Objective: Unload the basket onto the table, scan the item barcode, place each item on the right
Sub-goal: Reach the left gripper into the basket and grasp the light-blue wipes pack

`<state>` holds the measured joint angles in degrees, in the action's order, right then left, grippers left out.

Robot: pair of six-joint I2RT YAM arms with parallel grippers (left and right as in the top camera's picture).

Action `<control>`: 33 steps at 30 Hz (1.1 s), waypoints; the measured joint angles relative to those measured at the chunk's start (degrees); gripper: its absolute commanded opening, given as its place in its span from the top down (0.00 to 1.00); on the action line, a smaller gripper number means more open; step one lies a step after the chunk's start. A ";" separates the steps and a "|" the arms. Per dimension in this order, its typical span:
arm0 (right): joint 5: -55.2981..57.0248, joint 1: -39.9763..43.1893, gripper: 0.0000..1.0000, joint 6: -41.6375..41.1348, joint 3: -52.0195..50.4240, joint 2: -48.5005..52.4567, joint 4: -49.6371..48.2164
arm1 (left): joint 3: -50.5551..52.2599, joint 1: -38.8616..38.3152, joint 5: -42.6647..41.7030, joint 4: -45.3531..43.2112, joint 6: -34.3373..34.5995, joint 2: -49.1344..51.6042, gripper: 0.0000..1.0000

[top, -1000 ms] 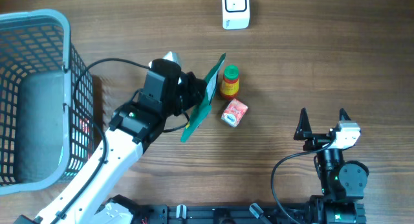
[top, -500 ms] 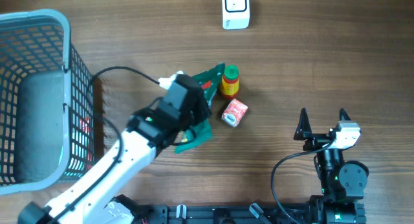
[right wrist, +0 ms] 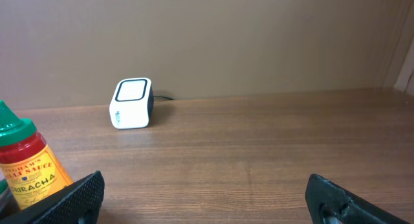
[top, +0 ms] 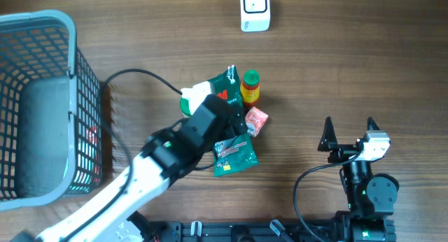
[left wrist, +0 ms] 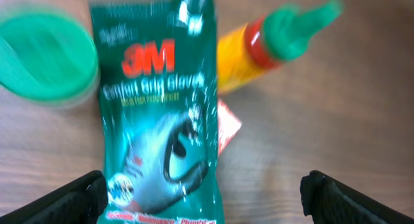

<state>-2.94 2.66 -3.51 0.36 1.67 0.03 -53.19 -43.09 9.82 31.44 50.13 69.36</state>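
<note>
Basket (top: 42, 32) is sitting at the left edge of the table (top: 350, 53), barcode scanner (top: 255, 10) at the far edge, centre. Glove packet (left wrist: 162, 120) is lying flat mid-table: lidded tub (left wrist: 45, 62) just left of its top, sriracha bottle (left wrist: 259, 52) just right, small carton (left wrist: 228, 128) peeking from under its right edge. Right gripper (top: 348, 130) is sitting well apart, near right.

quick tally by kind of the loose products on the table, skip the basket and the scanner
green glove packet: 1
sriracha bottle: 1
small red carton: 1
round green lid, what is under it not visible: 1
total: 4
</note>
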 measured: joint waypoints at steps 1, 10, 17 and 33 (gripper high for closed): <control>0.00 0.00 0.00 0.00 0.00 0.00 -0.02 | -0.68 0.46 1.22 0.13 -1.36 -1.84 0.00; 0.00 0.00 0.00 0.00 0.00 0.00 0.00 | -23.45 21.53 6.80 7.43 -11.54 -10.32 0.00; 0.00 0.00 0.00 0.00 0.00 0.00 0.00 | -38.53 49.66 3.48 12.87 -12.50 -8.22 0.00; 0.00 0.00 0.00 0.00 0.00 0.00 0.00 | -39.80 82.58 -12.68 42.49 -2.99 19.56 0.00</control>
<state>-2.94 2.66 -3.51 0.36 1.67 0.03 -92.99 39.48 -2.85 73.93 47.13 88.92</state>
